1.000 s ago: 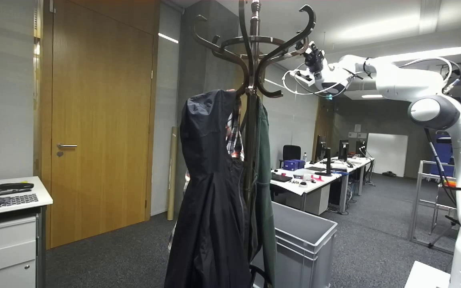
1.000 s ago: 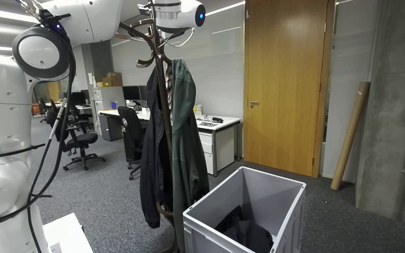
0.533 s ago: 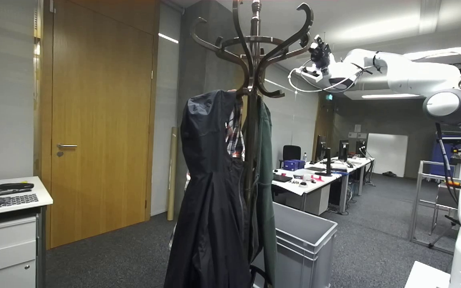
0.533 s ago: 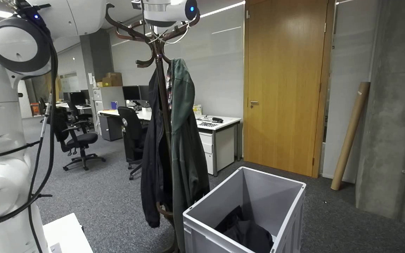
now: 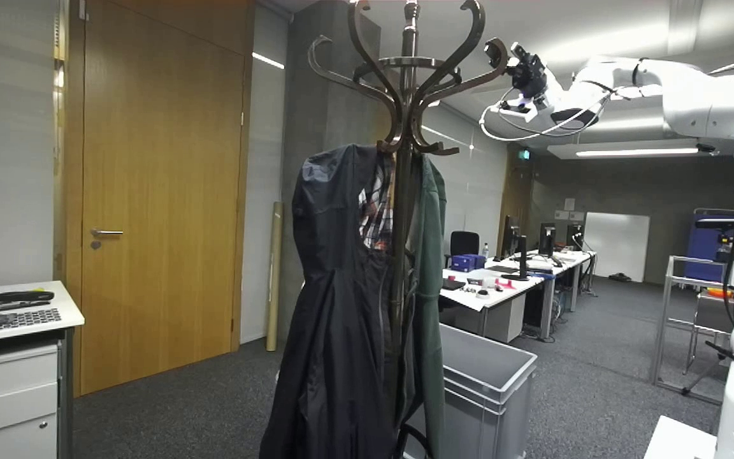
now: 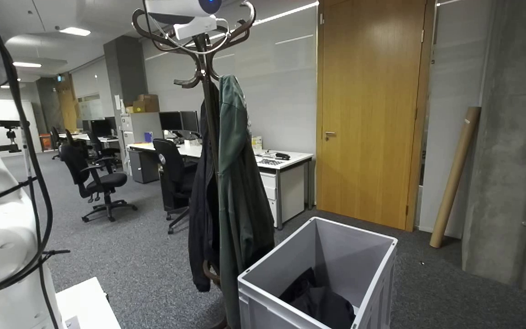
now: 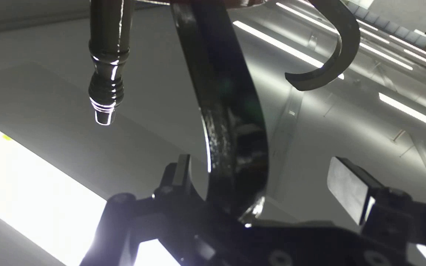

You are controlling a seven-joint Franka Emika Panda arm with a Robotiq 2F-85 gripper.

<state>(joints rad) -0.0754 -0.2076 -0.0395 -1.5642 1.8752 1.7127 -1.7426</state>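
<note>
The white, jointed robot arm (image 5: 698, 102) is reaching in from between two and three o'clock toward the dark brown, glossy wooden coat rack (image 5: 401, 210), which is standing near the middle of an exterior view, and the main hazard is lying between them: one curved, dark hook (image 7: 235, 122) of the rack is running into the spread jaws of the black end effector (image 7: 263, 173), so a sideways pull by the arm could be twisting or tipping the whole rack. With it, the black hooded jacket (image 5: 335, 287), hanging at seven o'clock from the rack's middle, and the dark green cloth garment (image 5: 431, 255), hanging at five o'clock, could be sliding off. The thin white cable (image 5: 512, 139) is looping beneath the arm near the hook, so it is perhaps risking a snag. As for the views, an exterior view is revealing the grey plastic bin (image 6: 352, 256), sitting between four and five o'clock from the rack, with black cloth (image 6: 322, 301) lying inside, while the end effector is not clearly showing there; in an exterior view the bin's contents are lying out of sight, but multicoloured plaid cloth (image 5: 376, 210) is showing between the jacket and the rack. Only the wrist view is making clear that the jaws are standing wide, pinching nothing, with a gap on either side of the hook before the grey, flat pads (image 7: 347, 190); whether the hook's end is touching the end effector deeper in, I cannot tell.
</note>
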